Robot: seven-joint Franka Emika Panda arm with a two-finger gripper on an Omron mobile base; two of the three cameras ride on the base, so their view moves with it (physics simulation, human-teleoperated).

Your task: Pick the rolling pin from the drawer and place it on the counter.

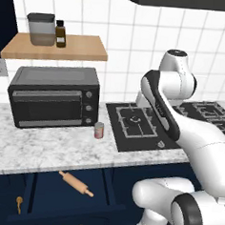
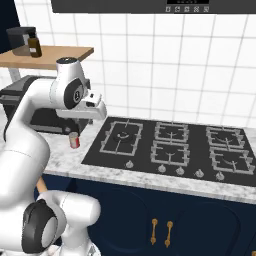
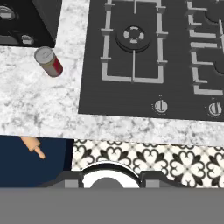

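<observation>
We see the rolling pin [image 1: 76, 183] lying flat in the open drawer [image 1: 45, 195], below the counter [image 1: 44, 147] edge, not yet picked. Its long axis runs diagonally: one handle back-left, the other front-right toward our base. The hand sits high over the cooktop [image 3: 144, 57], looking down, so the pin lies below us and off to the left; in the hand view just one tapered handle [image 3: 34, 146] pokes out under the counter lip at lower left. We can't tell the finger state, since the tips aren't clear in any view; nothing appears held. We'd judge the move as: swing left, drop in front of the counter edge, roll the wrist across the pin's axis. The lip overhangs the drawer's rear, so approach from the front. Almost no free counter sits between the can [image 1: 99, 130] and the toaster oven [image 1: 53, 98].
</observation>
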